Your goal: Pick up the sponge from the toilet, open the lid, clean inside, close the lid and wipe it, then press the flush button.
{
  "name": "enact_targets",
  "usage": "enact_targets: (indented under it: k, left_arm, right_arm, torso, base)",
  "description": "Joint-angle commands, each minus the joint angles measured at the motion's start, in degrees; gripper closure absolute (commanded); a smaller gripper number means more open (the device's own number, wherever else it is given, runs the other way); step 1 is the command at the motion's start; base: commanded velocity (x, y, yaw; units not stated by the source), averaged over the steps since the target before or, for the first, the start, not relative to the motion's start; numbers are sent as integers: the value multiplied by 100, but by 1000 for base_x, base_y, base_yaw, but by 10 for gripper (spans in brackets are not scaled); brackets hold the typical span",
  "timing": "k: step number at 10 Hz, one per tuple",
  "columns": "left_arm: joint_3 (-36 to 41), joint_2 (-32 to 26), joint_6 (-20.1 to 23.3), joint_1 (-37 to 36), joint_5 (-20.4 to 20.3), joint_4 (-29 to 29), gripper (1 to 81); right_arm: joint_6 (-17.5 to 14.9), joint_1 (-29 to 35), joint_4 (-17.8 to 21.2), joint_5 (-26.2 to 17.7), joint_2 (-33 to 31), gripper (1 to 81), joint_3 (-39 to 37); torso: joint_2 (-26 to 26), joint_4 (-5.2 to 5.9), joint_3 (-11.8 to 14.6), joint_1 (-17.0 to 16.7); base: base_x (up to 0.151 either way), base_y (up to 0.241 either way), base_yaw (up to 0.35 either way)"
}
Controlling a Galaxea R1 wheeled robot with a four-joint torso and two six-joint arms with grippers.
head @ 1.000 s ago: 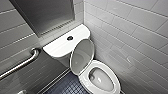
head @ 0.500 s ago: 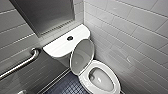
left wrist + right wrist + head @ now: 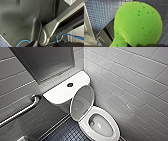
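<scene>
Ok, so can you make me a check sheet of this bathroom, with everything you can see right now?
Surface: floor of small dark square tiles.
Job's things: white toilet, bowl uncovered; lid raised, leaning back towards the tank top; dark flush button in the middle of the tank top; green sponge close to the right wrist camera, up above the floor tiles.
Clutter: nothing seen.
Grippers: right jaws look shut on the sponge, since it hangs off the floor; left jaws, cannot tell.
Cables: blue cable along the left arm.
Surroundings: white wall tiles, metal grab bar, grey metal panel.
</scene>
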Motion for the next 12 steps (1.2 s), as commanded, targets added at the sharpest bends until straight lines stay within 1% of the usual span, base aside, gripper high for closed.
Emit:
enact_targets:
  k: [1,2,3,5,6,8,9,10,11,12]
  left_arm:
    - [215,-111,-8,138,460,65,10]
    - [224,-128,-8,129,460,65,10]
    - [224,-146,-8,112,451,65,10]
    - [267,-199,-16,-37,477,31,10]
    - [372,-286,-34,-186,504,-5,10]
    - [786,-603,-69,-590,530,-233,10]
    - [989,-761,-78,-836,706,-383,10]
    - [1129,-866,-78,-1117,933,-557,10]
    - [1216,-945,-78,-1425,1039,-716,10]
    - [1252,-999,-78,-1793,1161,-996,10]
  right_arm:
    - [-39,-289,-264,-353,104,811,-234]
    - [-39,-324,-316,-353,165,811,-279]
    - [-39,-350,-325,-362,183,811,-279]
    - [-39,-385,-361,-353,253,811,-323]
    - [-39,-420,-361,-362,288,811,-376]
    - [-39,-596,-510,-353,368,811,-411]
    - [-39,-701,-580,-336,412,811,-411]
    - [-39,-806,-615,-144,447,811,-429]
    - [-39,-886,-641,-11,482,811,-437]
    - [-39,-939,-659,7,534,811,-446]
  torso:
    - [544,0,0,-352]
    - [203,0,252,-131]
    - [345,0,315,-221]
    - [446,0,429,-286]
    - [454,0,273,-295]
    - [454,0,365,-304]
    - [454,0,360,-306]
    - [454,0,363,-306]
    - [454,0,363,-306]
    - [454,0,363,-306]
  base:
    - [0,0,0]
    - [0,0,0]
    - [0,0,0]
    - [0,0,0]
    - [0,0,0]
    - [0,0,0]
    - [0,0,0]
    - [0,0,0]
    - [0,0,0]
    - [0,0,0]
